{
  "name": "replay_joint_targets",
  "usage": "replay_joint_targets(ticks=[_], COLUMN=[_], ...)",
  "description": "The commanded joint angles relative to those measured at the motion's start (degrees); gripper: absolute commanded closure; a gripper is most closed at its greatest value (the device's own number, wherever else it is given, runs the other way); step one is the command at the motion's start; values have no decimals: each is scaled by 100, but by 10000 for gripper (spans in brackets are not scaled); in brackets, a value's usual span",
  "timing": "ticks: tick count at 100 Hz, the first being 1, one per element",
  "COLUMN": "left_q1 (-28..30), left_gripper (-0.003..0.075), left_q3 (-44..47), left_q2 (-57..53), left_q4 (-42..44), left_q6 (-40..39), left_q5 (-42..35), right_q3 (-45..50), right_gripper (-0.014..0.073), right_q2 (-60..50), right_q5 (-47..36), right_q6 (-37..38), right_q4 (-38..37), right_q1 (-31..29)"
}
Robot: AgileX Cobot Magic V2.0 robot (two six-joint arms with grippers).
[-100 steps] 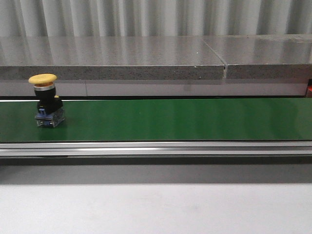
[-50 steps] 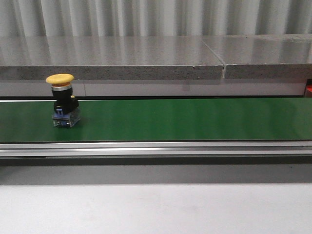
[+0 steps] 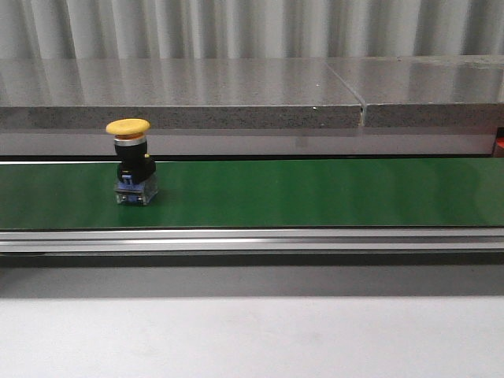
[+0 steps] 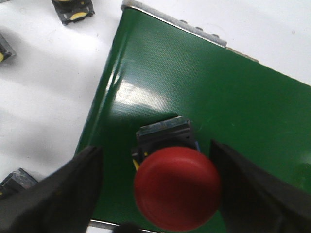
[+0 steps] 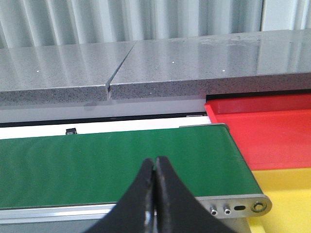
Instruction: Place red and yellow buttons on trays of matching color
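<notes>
A yellow button (image 3: 131, 161) is seen upright on the green conveyor belt (image 3: 315, 193) in the front view, toward the belt's left part, its yellow mushroom cap on top of a black body with a clear and blue base. Behind the belt a grey speckled ledge (image 3: 236, 94) is shown, and in front of it an aluminium rail (image 3: 252, 240) and a pale surface (image 3: 252, 339).

In the left wrist view a red button (image 4: 176, 187) is seen standing on the belt near its end, cap up, with the dark body showing just beyond the cap. The left gripper (image 4: 160, 194) is held with its fingers (image 4: 63, 194) spread wide, one on each side of the red button and apart from it. On the white surface (image 4: 43, 97) beside the belt several small dark parts (image 4: 73, 8) are partly caught at the edges of the view; what they are cannot be told.

In the right wrist view the right gripper (image 5: 155, 194) is shown with its fingers pressed together, nothing between them, above the belt's right end. Just beside that end a red tray (image 5: 262, 126) is placed, and a yellow tray (image 5: 286, 194) lies next to it, nearer the camera
</notes>
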Motion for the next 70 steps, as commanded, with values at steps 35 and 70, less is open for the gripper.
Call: replay_joint_targets(ticks=[35, 70], left_q1=[-899, -1722], left_gripper=[199, 738], left_q3=[-154, 357], left_q2=[-1402, -2504], left_q4=[-38, -38], left_q6=[585, 1175], left_q5=[-586, -1069], right_q3=[-110, -110], right_gripper=[660, 660], right_q2=[-87, -87], right_q5=[-453, -453], right_q6=[-9, -9], right_q4=[-56, -56], right_q1=[2, 2])
